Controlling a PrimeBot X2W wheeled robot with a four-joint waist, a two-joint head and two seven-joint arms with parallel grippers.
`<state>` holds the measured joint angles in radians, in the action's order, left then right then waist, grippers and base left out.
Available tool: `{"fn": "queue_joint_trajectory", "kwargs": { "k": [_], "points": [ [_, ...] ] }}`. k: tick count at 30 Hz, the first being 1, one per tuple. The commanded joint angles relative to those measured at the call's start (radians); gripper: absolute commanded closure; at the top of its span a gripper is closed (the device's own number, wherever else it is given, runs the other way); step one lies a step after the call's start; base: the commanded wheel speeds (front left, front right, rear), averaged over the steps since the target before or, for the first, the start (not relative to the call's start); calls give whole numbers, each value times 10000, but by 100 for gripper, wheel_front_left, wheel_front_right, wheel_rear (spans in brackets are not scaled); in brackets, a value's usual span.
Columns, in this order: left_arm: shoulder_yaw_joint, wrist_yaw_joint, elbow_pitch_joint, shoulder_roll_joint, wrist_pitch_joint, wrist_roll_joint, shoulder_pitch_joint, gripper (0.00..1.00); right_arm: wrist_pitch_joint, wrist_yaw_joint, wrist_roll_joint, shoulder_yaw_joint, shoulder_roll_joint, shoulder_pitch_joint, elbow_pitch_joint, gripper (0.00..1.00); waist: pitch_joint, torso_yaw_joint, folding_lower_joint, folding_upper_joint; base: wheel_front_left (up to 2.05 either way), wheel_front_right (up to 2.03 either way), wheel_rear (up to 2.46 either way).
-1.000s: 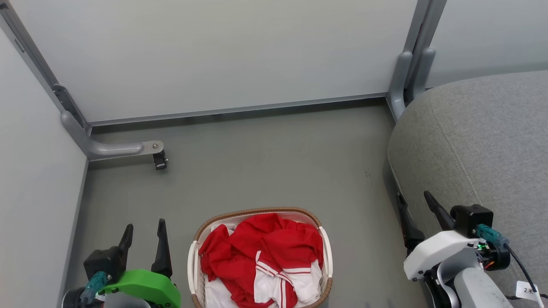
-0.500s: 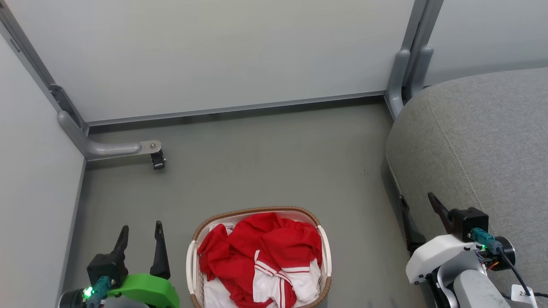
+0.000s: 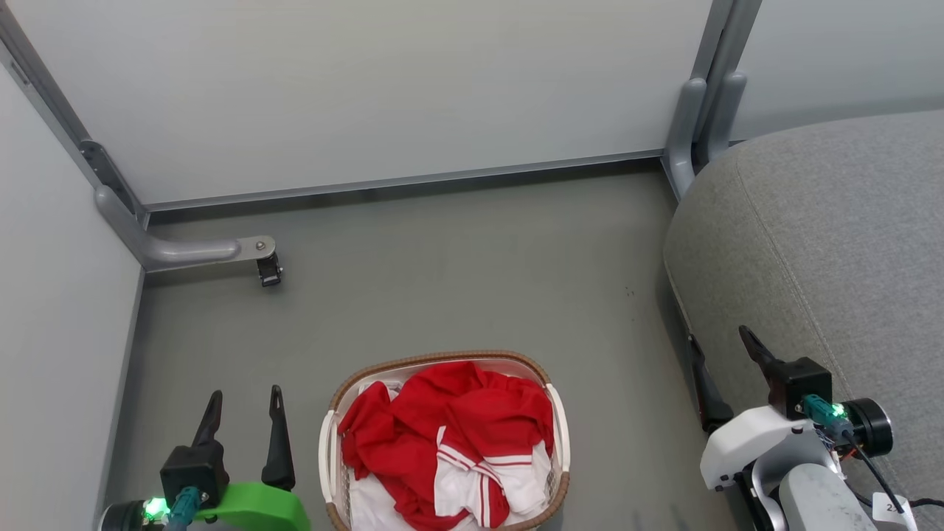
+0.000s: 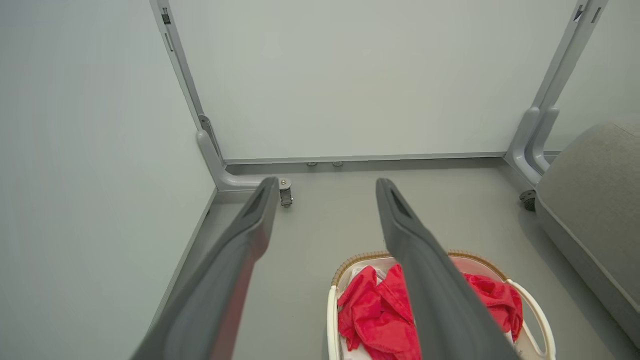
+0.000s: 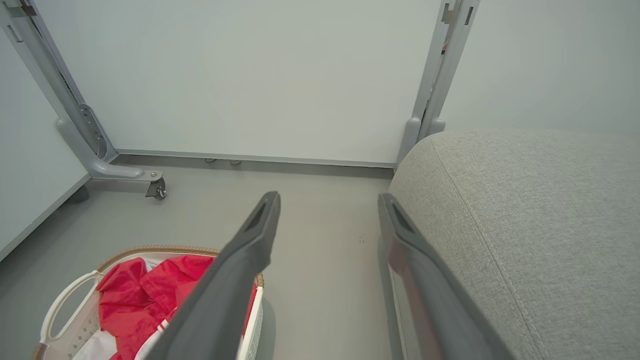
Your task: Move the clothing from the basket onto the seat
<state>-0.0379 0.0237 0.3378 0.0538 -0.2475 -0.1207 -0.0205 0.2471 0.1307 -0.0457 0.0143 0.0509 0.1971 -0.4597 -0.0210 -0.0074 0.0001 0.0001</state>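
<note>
A plain grey floor (image 3: 457, 280) runs back to a pale partition panel (image 3: 383, 96) on the far side, with a second panel (image 3: 51, 295) closing the left. From the far left corner a grey metal foot (image 3: 188, 252) reaches right along the floor, ending in a small black caster (image 3: 269, 271). A grey upright post (image 3: 697, 125) stands at the far right corner.

Clothing (image 3: 457, 424) in basket (image 3: 442, 361), seat (image 3: 826, 243) right.
</note>
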Motion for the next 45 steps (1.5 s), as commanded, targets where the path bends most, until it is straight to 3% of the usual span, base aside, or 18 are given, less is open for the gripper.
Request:
{"fn": "queue_joint_trajectory", "kwargs": {
  "k": [1, 8, 24, 31, 45],
  "points": [
    [-23, 36, 22, 11, -86, 201, -47, 0, 91, 0, 238, 26, 33, 183, 16, 0, -91, -38, -1, -1, 0, 0, 0],
    [-392, 183, 166, -16, -202, 717, -647, 0, 203, -3, 683, 102, 32, 701, 371, 0, -1206, -262, -1, -1, 0, 0, 0],
    [-2580, 785, 1770, -9, -174, -574, -3956, 0, 182, -3, -180, -168, 130, 2759, 2365, 0, -5391, -994, -1, -1, 0, 0, 0],
    [-3208, 926, 3125, -5, -175, -1114, -5192, 0, 182, -3, -640, -206, 127, 3084, 3450, 0, -6583, -1293, -1, -1, 0, 0, 0],
    [-4618, 1068, 6364, 1, -174, -3233, -7156, 0, 182, -3, -980, -19, 60, 3089, 4930, 0, -8287, -1686, -1, -1, 0, 0, 0]
  ]
}}
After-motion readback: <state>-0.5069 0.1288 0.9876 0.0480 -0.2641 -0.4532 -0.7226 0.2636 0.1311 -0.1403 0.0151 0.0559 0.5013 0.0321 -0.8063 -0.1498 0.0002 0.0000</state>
